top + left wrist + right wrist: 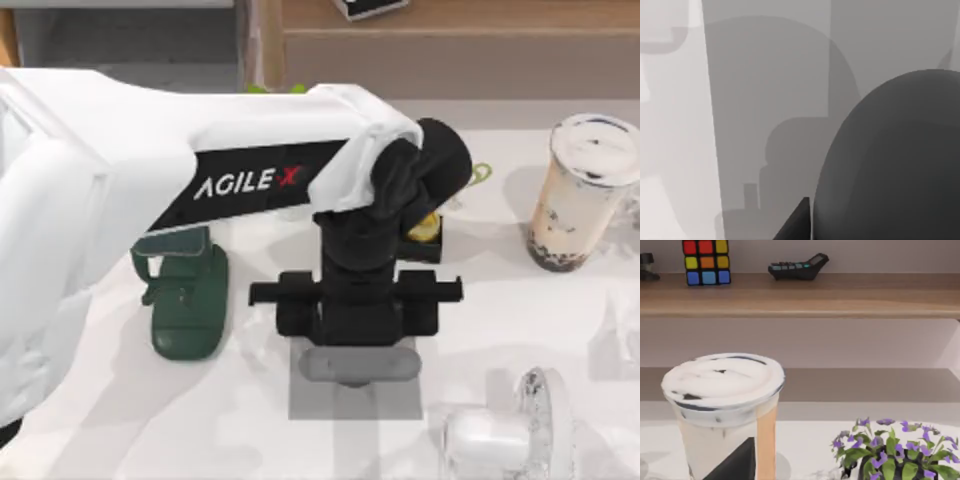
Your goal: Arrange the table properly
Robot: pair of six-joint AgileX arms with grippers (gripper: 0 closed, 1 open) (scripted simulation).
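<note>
The white table (pixel 240 420) carries a grey square mat (pixel 400 400) near the front middle. My left gripper (pixel 356 345) hangs right over the mat, pointing down at a dark grey rounded mouse (pixel 358 364) that lies across the mat's far part. In the left wrist view the mouse (pixel 890 160) bulges very close to the camera, with the mat (pixel 770 100) behind it. Whether the mouse is held or resting cannot be told. My right wrist camera looks from low over the table at a milk tea cup (pixel 725 410).
A dark green handheld scanner lies left of the mat. The milk tea cup (pixel 582 190) stands at the back right, and a clear glass (pixel 515 432) lies at the front right. A potted plant (pixel 895 452) sits behind the arm. A wooden shelf (pixel 805 297) holds a colour cube (pixel 706 262) and a calculator (pixel 797 267).
</note>
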